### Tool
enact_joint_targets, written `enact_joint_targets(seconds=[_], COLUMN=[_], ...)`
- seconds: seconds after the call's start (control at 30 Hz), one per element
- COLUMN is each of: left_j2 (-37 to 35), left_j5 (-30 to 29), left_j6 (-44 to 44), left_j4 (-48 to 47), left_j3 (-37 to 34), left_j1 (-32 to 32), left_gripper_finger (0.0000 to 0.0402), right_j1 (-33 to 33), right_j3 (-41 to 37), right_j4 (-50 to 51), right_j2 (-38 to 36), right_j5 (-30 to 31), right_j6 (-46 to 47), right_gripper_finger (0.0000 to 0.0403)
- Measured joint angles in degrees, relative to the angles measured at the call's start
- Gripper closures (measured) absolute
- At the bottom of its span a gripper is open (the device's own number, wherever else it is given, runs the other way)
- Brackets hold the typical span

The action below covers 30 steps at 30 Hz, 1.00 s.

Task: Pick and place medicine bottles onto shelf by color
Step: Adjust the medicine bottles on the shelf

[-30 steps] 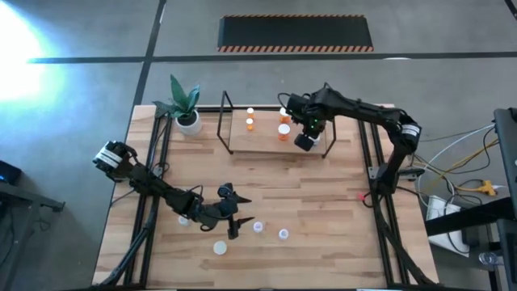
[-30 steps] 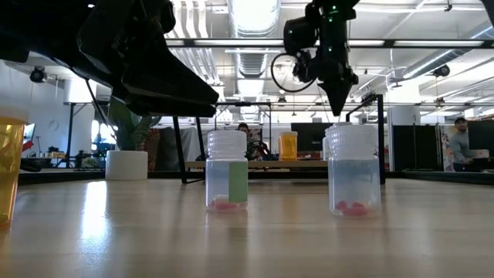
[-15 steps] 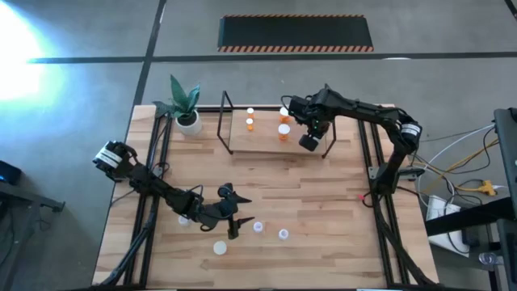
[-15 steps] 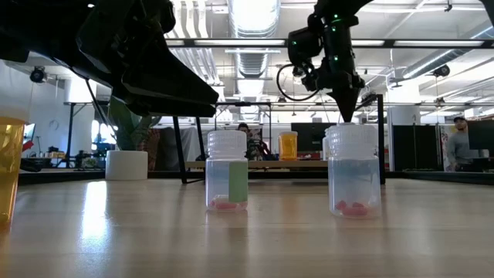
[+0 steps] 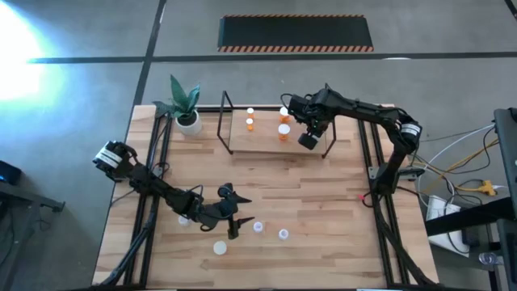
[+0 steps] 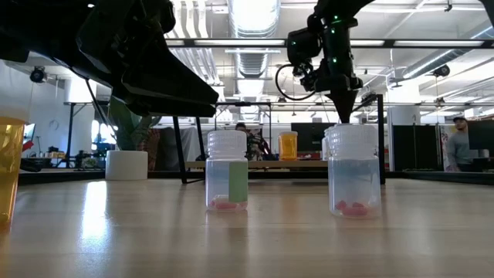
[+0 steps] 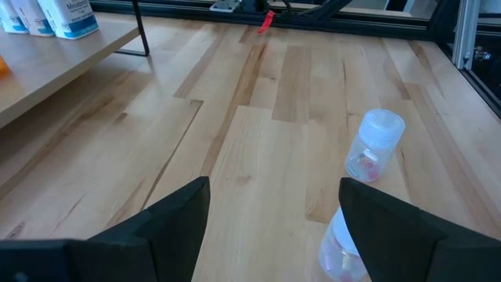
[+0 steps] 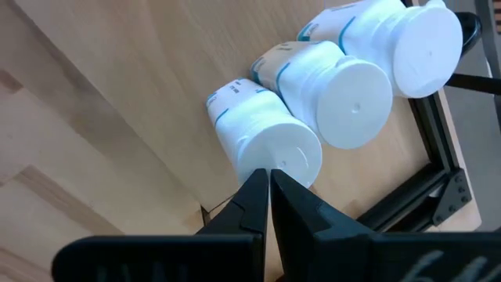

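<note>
Overhead, right pincer (image 5: pixel 308 142): poised above the right end of the shelf (image 5: pixel 262 144), near its front edge; fingers pressed together with nothing between them.
Right wrist view: closed fingertips (image 8: pixel 264 188) pointing down at three white bottles (image 8: pixel 344 78) packed side by side, touching, in the shelf corner by the black wire frame (image 8: pixel 438 168).
Orange bottles (image 5: pixel 283 132): standing on the shelf board, left of the right pincer, well apart from the white group.
Left pincer (image 5: pixel 230 217): above the middle of the surface, fingers spread wide, holding nothing.
Clear bluish bottles (image 6: pixel 353 171): two upright on the surface, just beyond the left pincer toward the right edge, each with pink pills at the bottom; a further white cap (image 5: pixel 220 247) close to the front edge.
Plant pot (image 5: pixel 190 121): at the back left corner of the surface, beside the shelf.
</note>
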<state>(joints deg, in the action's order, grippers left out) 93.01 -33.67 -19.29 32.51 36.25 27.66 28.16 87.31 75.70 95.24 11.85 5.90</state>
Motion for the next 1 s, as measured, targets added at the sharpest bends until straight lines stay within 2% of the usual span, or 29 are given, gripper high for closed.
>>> enact_joint_targets(seconds=[0.3,0.43,0.53,0.63,0.8,1.0], left_j2=[0.0,0.0,0.0,0.0,0.0,0.0], left_j5=[0.0,0.0,0.0,0.0,0.0,0.0], left_j6=[0.0,0.0,0.0,0.1,0.1,0.1], left_j4=[0.0,0.0,0.0,0.0,0.0,0.0], left_j3=[0.0,0.0,0.0,0.0,0.1,0.1], left_j1=[0.0,0.0,0.0,0.0,0.0,0.0], left_gripper_finger=[0.0134,0.0134,0.0134,0.0134,0.0134,0.0134], right_j1=[0.0,-0.7,-2.3,-5.9,-11.2,-9.9], right_j3=[0.5,1.6,1.7,0.6,-1.9,-3.0], right_j4=[0.7,0.5,-1.1,-5.2,-14.5,-24.4], right_j2=[-0.5,-3.1,-5.7,-8.0,-7.6,-3.1], right_j5=[-0.7,-0.4,2.1,4.4,0.9,-1.8], right_j6=[-0.1,0.3,2.1,3.1,1.8,-0.7], right_gripper_finger=[0.039,0.039,0.039,0.039,0.039,0.039])
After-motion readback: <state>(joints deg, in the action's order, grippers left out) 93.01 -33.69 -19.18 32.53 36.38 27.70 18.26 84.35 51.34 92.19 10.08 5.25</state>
